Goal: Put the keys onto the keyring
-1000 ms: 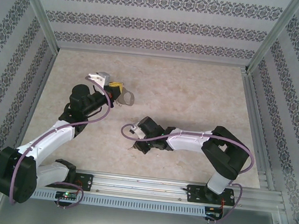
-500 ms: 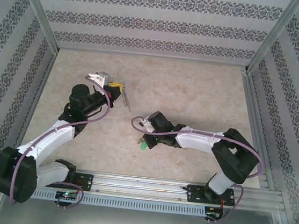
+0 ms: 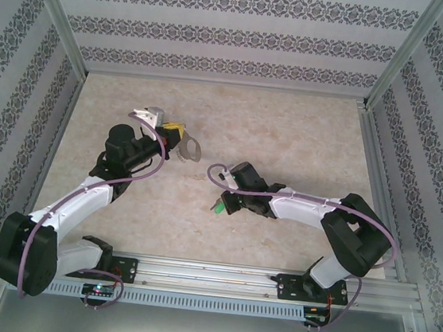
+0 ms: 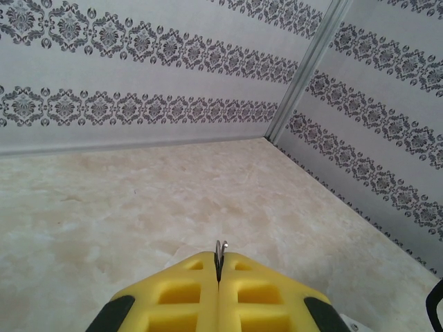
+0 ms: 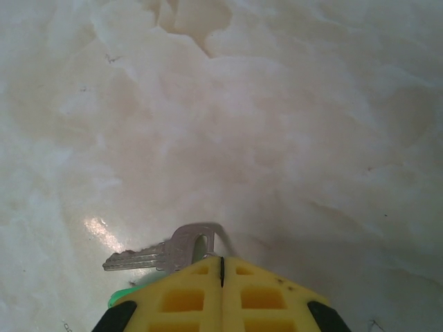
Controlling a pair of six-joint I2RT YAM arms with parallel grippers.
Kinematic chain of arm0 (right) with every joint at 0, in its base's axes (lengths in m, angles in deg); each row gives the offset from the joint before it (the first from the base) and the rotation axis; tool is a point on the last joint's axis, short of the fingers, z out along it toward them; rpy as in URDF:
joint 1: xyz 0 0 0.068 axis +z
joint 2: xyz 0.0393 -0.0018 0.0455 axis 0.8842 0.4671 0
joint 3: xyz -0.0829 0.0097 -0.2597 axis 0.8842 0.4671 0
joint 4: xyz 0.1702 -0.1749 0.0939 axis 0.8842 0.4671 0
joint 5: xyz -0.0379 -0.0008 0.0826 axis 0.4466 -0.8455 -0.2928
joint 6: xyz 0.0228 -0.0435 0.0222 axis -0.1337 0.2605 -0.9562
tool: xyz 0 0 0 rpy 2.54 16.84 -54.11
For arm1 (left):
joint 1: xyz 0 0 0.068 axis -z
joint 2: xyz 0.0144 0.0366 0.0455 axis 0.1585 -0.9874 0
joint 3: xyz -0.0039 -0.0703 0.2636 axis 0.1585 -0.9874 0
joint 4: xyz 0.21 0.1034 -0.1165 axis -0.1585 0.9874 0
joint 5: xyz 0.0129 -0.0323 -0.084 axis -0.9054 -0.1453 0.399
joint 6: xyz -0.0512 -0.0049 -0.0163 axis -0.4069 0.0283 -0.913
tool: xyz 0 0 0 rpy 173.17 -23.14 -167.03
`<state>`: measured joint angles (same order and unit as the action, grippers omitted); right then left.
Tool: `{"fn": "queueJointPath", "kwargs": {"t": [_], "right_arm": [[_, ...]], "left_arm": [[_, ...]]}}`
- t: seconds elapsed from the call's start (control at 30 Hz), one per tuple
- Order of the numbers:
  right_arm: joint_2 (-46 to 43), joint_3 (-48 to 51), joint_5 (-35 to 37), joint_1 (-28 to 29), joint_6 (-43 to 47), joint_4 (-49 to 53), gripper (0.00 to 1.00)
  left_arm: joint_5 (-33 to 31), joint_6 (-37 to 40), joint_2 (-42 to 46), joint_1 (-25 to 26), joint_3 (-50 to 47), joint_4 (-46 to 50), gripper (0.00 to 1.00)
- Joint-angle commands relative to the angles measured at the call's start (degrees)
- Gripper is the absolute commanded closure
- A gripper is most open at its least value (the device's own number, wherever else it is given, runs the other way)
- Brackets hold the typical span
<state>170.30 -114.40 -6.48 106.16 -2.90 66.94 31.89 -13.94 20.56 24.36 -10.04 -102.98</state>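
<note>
**Holding keyring and keys apart, one in each gripper**

Top external view: The left gripper [image 3: 178, 140] sits at about 10 o'clock from the centre of the marbled table [image 3: 305, 135]. Its jaws are clenched on the keyring [image 3: 192, 148], which projects from the tips toward 4 o'clock. The right gripper [image 3: 220, 205] sits just toward 6 o'clock from the table centre, pointing toward 9 o'clock. The keys [image 3: 217, 207] show as a spot of bright green at its tips. The keys lie at roughly 5 o'clock from the keyring, and the two items are apart, not touching.

Left wrist view: The yellow jaws of the left gripper [image 4: 219, 265] are pressed together. The keyring [image 4: 221, 247] is pinched edge-on in the seam, with a thin metal sliver standing out at 12 o'clock. Table and a patterned wall [image 4: 138, 69] lie beyond.

Right wrist view: The yellow jaws of the right gripper [image 5: 221, 265] are pressed together, grasping the keys [image 5: 173, 250] by the silver key's head. The blade points toward 9 o'clock, above the table surface. The green tag [image 5: 122, 296] peeks out at 8 o'clock, beside the left-hand jaw and below the blade.
</note>
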Motion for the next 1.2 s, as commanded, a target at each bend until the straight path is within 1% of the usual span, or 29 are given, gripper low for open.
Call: {"fn": "queueJointPath", "kwargs": {"t": [0.0, 0.07, 0.1, 0.2, 0.37, 0.43, 0.77, 0.93, 1.17], "right_arm": [[1.3, 0.8, -0.5, -0.2, -1.5, -1.8, 1.00], [1.5, 0.7, -0.9, -0.3, -1.7, -2.1, 1.00], [1.7, 0.7, -1.2, -0.3, -1.9, -2.1, 0.97], [2.1, 0.6, -1.8, -0.3, -2.1, -2.4, 0.93], [2.5, 0.7, -2.5, -0.4, -2.5, -2.9, 0.90], [2.4, 0.9, -2.9, -0.4, -2.7, -3.2, 0.85], [1.4, 1.6, -4.4, -0.9, -3.6, -4.2, 0.66], [0.7, 2.8, -4.3, -1.9, -4.3, -4.7, 0.52], [1.3, 3.5, -7.8, -2.8, -5.1, -6.7, 0.51]], "left_arm": [[1.2, -1.6, -0.3, -0.8, 1.0, -5.0, 1.00], [1.3, -1.6, -0.4, -0.8, 1.0, -5.2, 1.00], [1.4, -1.7, -0.5, -0.8, 1.0, -5.3, 1.00], [1.5, -1.9, -0.7, -0.8, 1.0, -5.8, 1.00], [1.7, -2.1, -0.9, -0.8, 0.9, -6.1, 1.00], [1.6, -2.2, -0.8, -0.8, 0.8, -6.1, 1.00], [1.7, -2.3, -0.8, -0.8, 0.6, -6.2, 1.00], [1.7, -2.3, -0.7, -0.8, 0.5, -6.4, 1.00], [1.7, -2.5, -0.9, -0.8, 0.4, -6.8, 1.00]]}}
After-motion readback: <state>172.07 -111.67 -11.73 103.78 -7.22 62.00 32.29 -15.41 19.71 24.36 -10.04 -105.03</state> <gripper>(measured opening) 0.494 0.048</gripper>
